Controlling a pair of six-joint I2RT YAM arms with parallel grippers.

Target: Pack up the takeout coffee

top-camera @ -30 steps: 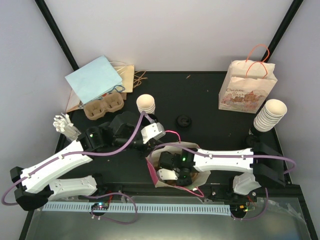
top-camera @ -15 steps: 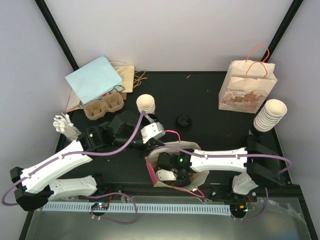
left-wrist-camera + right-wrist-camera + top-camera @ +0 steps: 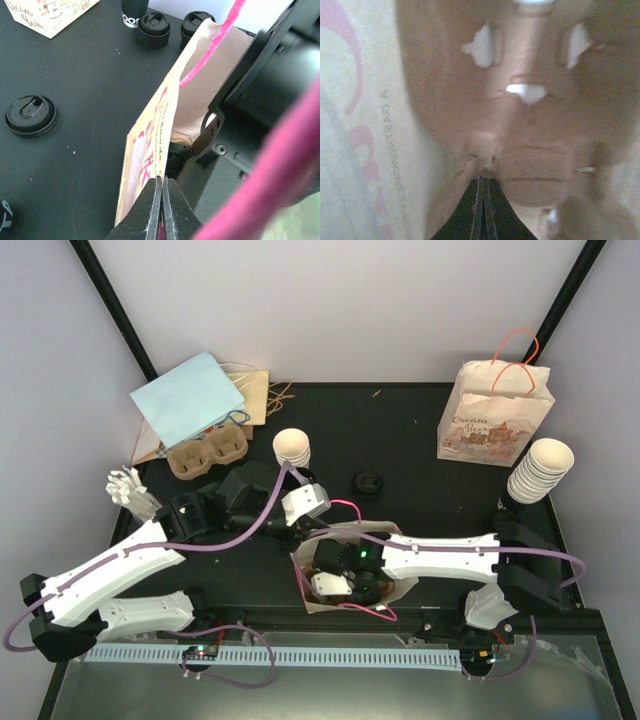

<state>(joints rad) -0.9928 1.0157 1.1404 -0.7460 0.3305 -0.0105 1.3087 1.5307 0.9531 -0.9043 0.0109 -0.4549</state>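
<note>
fingers [image 3: 150, 202] of the left gripper [image 3: 161, 184] are pinching the rim of the pink-handled paper bag [image 3: 150, 135], holding its mouth open near the front of the table [image 3: 420, 440]. the right gripper [image 3: 482, 182], clenched shut, is inside that bag. its tips are meeting the brown pulp cup carrier [image 3: 520, 150] lying inside, though i cannot tell whether they are gripping it.
</note>
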